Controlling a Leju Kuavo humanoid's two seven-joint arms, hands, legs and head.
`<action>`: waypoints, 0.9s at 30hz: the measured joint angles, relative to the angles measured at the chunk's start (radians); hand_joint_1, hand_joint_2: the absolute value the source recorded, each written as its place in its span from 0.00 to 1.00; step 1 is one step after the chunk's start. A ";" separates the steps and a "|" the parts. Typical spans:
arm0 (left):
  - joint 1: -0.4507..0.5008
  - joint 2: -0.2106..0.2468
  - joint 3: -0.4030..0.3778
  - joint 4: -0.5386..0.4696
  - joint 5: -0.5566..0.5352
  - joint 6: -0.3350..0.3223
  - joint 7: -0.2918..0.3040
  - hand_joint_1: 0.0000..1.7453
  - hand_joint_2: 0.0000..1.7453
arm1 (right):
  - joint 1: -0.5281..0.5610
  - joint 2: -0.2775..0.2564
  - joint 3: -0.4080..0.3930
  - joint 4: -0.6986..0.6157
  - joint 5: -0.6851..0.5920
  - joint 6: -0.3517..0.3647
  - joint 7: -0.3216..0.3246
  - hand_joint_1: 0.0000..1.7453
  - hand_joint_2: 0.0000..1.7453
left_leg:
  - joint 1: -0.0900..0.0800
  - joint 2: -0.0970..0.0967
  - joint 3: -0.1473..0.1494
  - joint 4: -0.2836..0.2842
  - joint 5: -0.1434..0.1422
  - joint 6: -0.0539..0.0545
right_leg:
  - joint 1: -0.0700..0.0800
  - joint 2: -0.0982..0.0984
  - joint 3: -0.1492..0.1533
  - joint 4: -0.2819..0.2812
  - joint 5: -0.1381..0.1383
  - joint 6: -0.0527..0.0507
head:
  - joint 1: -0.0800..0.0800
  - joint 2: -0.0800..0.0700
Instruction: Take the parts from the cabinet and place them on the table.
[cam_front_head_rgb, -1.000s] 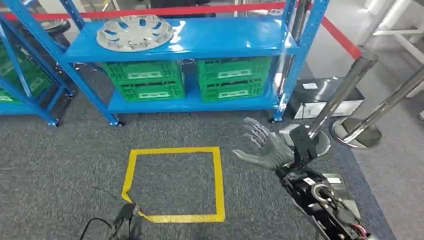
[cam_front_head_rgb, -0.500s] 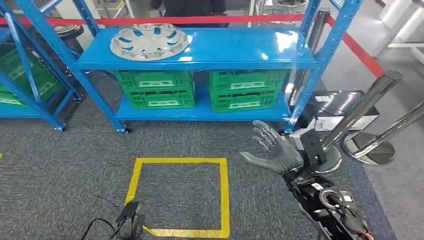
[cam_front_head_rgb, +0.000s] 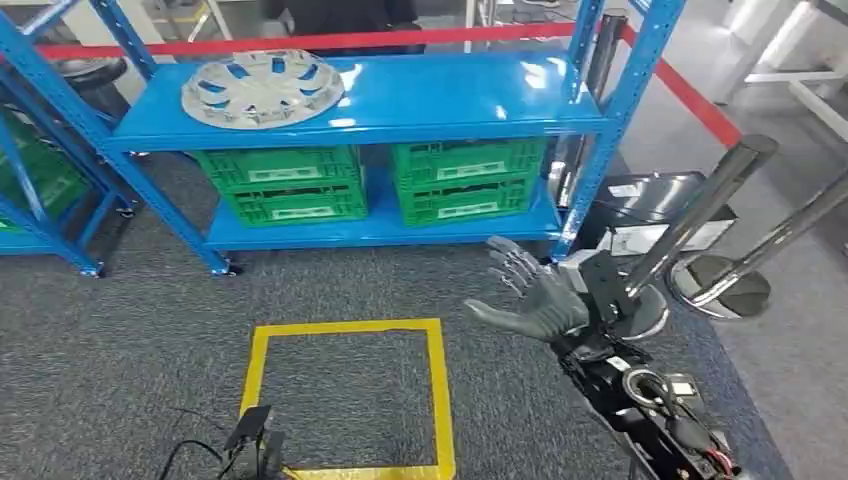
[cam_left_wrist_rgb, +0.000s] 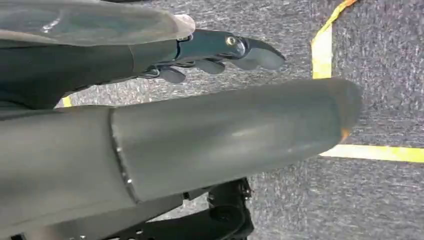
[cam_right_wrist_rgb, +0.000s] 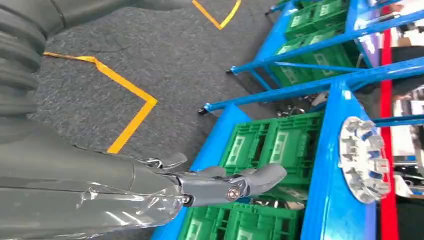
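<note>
A silver wheel cover (cam_front_head_rgb: 262, 87) lies flat on the upper shelf of the blue rack (cam_front_head_rgb: 450, 95), toward its left end; the right wrist view has the same wheel cover (cam_right_wrist_rgb: 364, 160). My right hand (cam_front_head_rgb: 530, 295) is raised over the grey carpet in front of the rack's right post, fingers spread and holding nothing; the right wrist view shows this right hand (cam_right_wrist_rgb: 220, 186) empty, too. In the left wrist view my left hand (cam_left_wrist_rgb: 210, 55) hangs above the carpet, fingers loosely extended, nothing in it.
Four green crates (cam_front_head_rgb: 290, 185) (cam_front_head_rgb: 465, 180) fill the rack's lower shelf. A yellow tape square (cam_front_head_rgb: 345, 395) marks the carpet ahead. Chrome stanchions (cam_front_head_rgb: 700, 215) with a red belt (cam_front_head_rgb: 680, 85) stand to the right, beside a grey box (cam_front_head_rgb: 650, 210). A second blue rack (cam_front_head_rgb: 40, 180) is left.
The whole view has shifted as I moved: the rack slid right, then back left. My right hand stays raised and spread, holding nothing throughout.
</note>
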 joint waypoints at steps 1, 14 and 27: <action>0.002 0.000 0.000 0.000 0.000 0.000 0.000 0.00 0.00 | 0.000 0.000 0.000 0.000 0.000 0.001 0.000 0.00 1.00 | -0.002 -0.001 -0.001 -0.001 0.019 0.008 | 0.000 0.000 0.002 -0.002 -0.005 0.008 | 0.004 0.000; 0.003 -0.003 -0.001 0.000 0.005 0.000 0.000 0.00 0.00 | -0.002 0.000 0.000 -0.001 0.000 0.001 0.000 0.00 1.00 | -0.026 -0.013 0.063 -0.007 -0.024 0.041 | 0.020 -0.007 -0.047 0.023 0.029 -0.020 | 0.044 0.000; 0.007 0.003 -0.003 0.000 0.010 0.000 0.000 0.00 0.00 | -0.001 0.000 0.001 -0.002 0.002 0.002 0.000 0.00 1.00 | 0.003 -0.006 -0.099 0.123 0.047 -0.012 | 0.004 0.001 0.061 -0.020 -0.034 -0.031 | 0.018 0.000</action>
